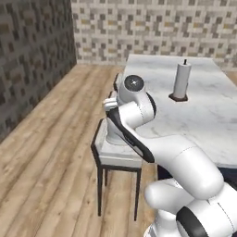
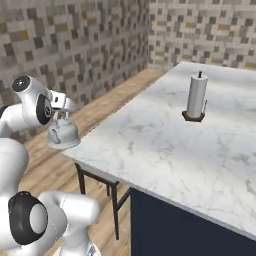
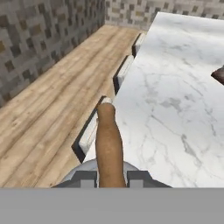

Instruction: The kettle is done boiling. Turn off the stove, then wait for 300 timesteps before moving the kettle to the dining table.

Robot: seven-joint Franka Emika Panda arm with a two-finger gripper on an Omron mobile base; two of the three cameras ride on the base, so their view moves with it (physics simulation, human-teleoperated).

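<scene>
A: Where is the kettle [image 2: 63, 134]?
B: In the air by the counter [image 2: 165, 145] edge, above a chair [image 1: 115, 155].
A: And the gripper [image 3: 112, 178]?
B: Clamped on the kettle's brown handle [image 3: 108, 146].

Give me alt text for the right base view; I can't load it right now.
The gripper holds the silver kettle in the air just off the near left corner of the marble dining table. A white paper-towel roll stands upright farther back on the table, and a dark-legged chair sits tucked under the table edge.
</scene>
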